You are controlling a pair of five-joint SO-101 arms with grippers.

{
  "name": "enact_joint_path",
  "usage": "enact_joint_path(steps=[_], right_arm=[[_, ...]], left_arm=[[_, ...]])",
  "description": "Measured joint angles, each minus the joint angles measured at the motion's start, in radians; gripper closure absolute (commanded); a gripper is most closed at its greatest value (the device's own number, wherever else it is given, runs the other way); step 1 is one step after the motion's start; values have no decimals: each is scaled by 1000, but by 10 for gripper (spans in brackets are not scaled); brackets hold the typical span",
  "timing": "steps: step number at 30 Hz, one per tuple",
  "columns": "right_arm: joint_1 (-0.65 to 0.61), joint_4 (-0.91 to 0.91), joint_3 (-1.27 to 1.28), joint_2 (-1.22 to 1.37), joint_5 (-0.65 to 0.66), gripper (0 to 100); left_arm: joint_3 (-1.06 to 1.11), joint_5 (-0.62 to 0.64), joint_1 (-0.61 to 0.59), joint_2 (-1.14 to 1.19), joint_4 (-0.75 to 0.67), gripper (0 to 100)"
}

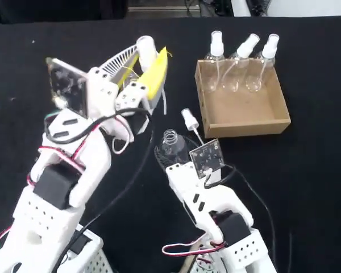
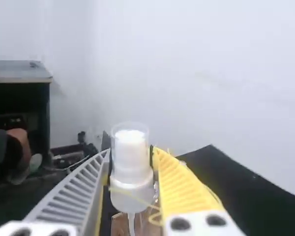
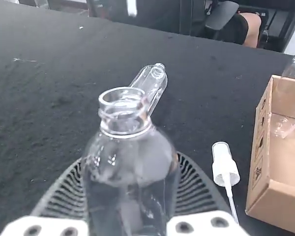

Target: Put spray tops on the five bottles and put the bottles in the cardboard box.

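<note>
Left end effector (image 2: 131,164): clamps spray top (image 2: 130,142). Right end effector (image 1: 166,156): grips uncapped bottle (image 3: 128,162) (3 boxed). Risk: misaligned top jams on neck.

1. counter (image 1: 307,187): plain black.
2. cardboard box (image 1: 247,128): brown.
3. spray top (image 2: 130,164) in left tool (image 2: 130,147): white, clear cap (image 2: 130,129).
4. left tool fingers (image 2: 182,182): one yellow, one white, both ribbed.
5. bottle (image 3: 128,191) in right tool (image 3: 131,162): clear; that tool's fingers (image 3: 199,189) black, ribbed.
6. arms (image 1: 210,198): white, black motors (image 1: 55,185), red wires (image 1: 182,248).

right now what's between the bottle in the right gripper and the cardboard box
A loose spray top lying on the table, shown in the high view.
</note>
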Motion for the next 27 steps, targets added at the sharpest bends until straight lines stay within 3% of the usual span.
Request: enact_joint_path(steps=[17, 27], right_arm=[[0, 0, -21, 0, 0, 987], [0, 0, -21, 0, 0, 987]], left_arm=[[35, 0, 25, -20, -15, 971], [35, 0, 104, -20, 28, 971]])
